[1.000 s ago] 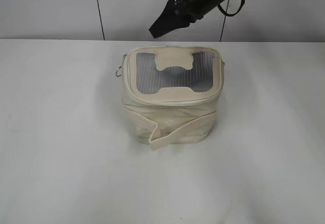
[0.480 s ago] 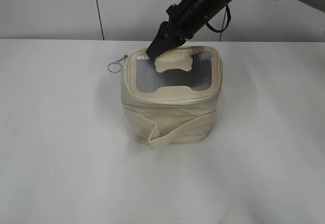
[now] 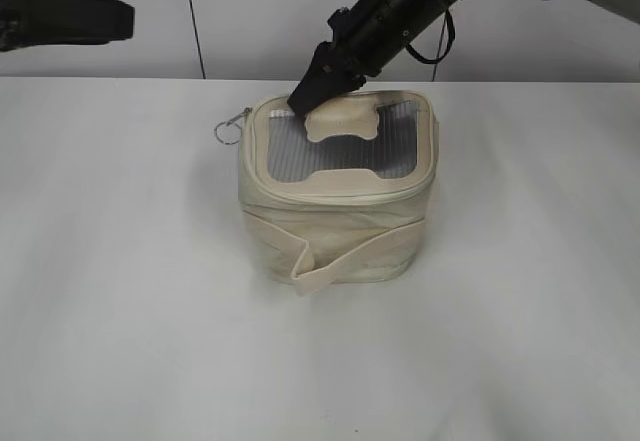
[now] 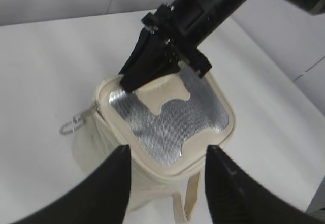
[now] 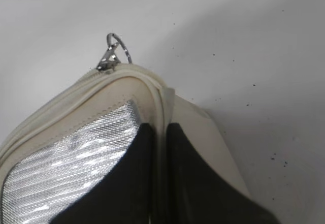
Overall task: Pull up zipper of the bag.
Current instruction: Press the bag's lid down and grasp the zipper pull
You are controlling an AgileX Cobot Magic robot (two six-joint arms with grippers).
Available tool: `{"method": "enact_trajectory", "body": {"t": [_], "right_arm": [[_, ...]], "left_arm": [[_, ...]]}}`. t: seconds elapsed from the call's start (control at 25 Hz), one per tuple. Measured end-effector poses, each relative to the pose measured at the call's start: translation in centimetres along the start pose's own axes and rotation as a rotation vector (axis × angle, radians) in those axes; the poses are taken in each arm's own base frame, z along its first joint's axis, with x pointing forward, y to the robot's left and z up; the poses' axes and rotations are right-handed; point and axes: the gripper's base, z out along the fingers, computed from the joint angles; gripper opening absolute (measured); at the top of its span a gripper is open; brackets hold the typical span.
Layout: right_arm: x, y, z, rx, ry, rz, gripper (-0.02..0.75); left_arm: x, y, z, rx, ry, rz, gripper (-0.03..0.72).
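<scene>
The cream bag (image 3: 340, 231) stands in the middle of the white table, its grey ribbed top (image 3: 330, 146) facing up. The zipper (image 3: 340, 198) runs round the top rim. A silver ring pull (image 3: 230, 129) hangs off the back left corner and also shows in the right wrist view (image 5: 114, 51) and the left wrist view (image 4: 71, 127). My right gripper (image 3: 305, 101) is shut on the bag's back rim (image 5: 161, 127) just right of that pull. My left gripper (image 3: 120, 21) hovers high at the far left, open and empty (image 4: 167, 150), looking down on the bag (image 4: 167, 127).
The bag's cream strap (image 3: 330, 261) lies folded across its front face and sticks out at the bottom. The white table (image 3: 120, 311) spreads round the bag. A grey wall (image 3: 250, 21) rises right behind the table.
My right gripper came down from above and behind the bag and closed on its back rim. The ring pull swung out to the left. My left gripper has come into view at the top left.
</scene>
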Motion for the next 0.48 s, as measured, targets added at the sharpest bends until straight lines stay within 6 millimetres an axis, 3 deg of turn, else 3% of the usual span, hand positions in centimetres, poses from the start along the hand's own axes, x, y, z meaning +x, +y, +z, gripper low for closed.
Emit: {"method": "enact_trajectory", "body": {"t": [0.08,0.16,0.24,0.48], "right_arm": [[0.0,0.0,0.0,0.000,0.000,0.002,0.052],[0.0,0.0,0.0,0.000,0.000,0.004,0.052],[0.0,0.0,0.0,0.000,0.000,0.004,0.052],[0.0,0.0,0.0,0.000,-0.001,0.006,0.052]], "left_arm": [[-1.2,3.6,0.2,0.051,-0.018,0.079,0.443],[-0.9,7.2,0.9,0.040,-0.001,0.179,0.508],[-0.1,9.1,2.2,0.053,0.028,0.294,0.536],[2.3,10.4,7.4,0.055,0.134,0.563,0.555]]}}
